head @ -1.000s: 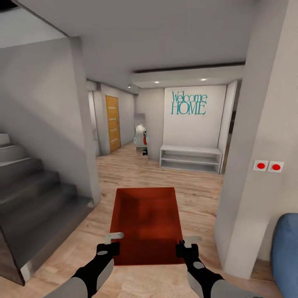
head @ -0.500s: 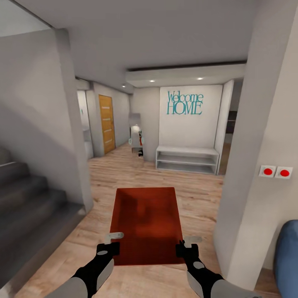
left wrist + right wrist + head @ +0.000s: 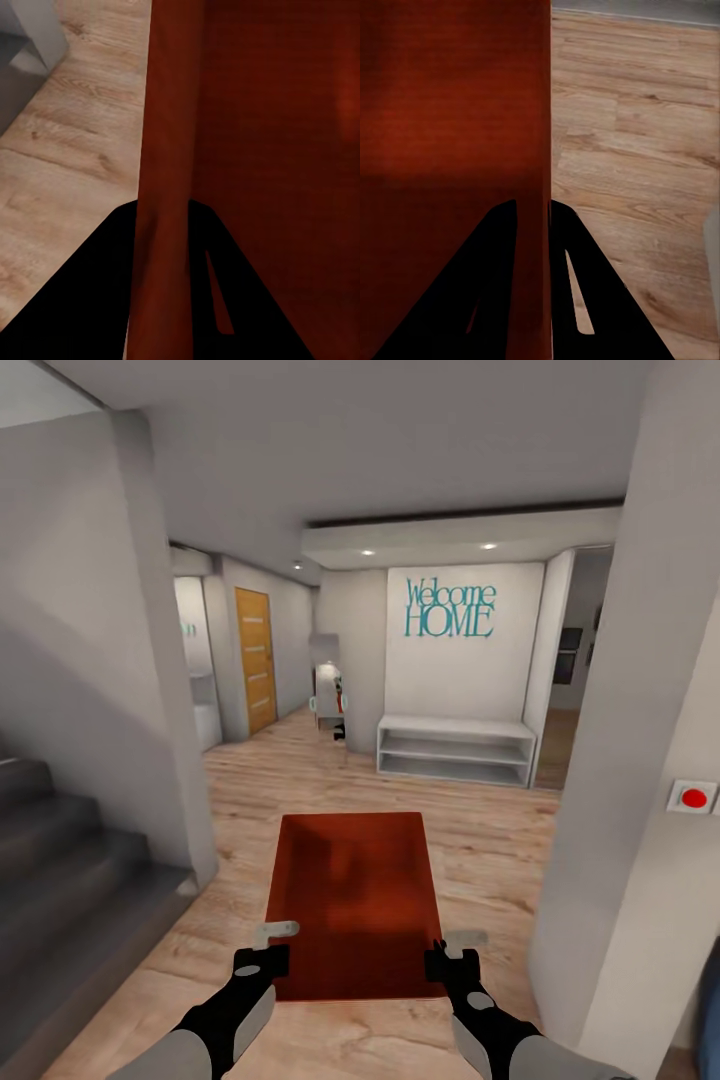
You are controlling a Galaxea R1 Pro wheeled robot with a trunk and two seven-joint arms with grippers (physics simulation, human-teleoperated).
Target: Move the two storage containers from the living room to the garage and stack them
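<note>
Storage container (image 3: 350,905), orange-red, carried out in front of the robot above the wood plank floor (image 3: 480,840), held level between both arms. Left gripper (image 3: 268,950) pinches the near-left wall: in the left wrist view its fingers (image 3: 97,300) straddle the wall (image 3: 169,187), closed on it. Right gripper (image 3: 450,952) does the same on the near-right wall, fingers (image 3: 577,300) either side of the wall (image 3: 546,150), clamped. Robot is in a hallway: grey stairs (image 3: 60,860) at left, white pillar (image 3: 640,780) close at right, white bench (image 3: 455,750) under the Welcome HOME lettering (image 3: 450,608) far ahead, wooden door (image 3: 255,658) far left. Judged step: transit toward the garage, so keep both grips equal and the box level, steer the base between stairs and pillar with margin on the right, and avoid sharp turns that could twist the box out of the pinch
</note>
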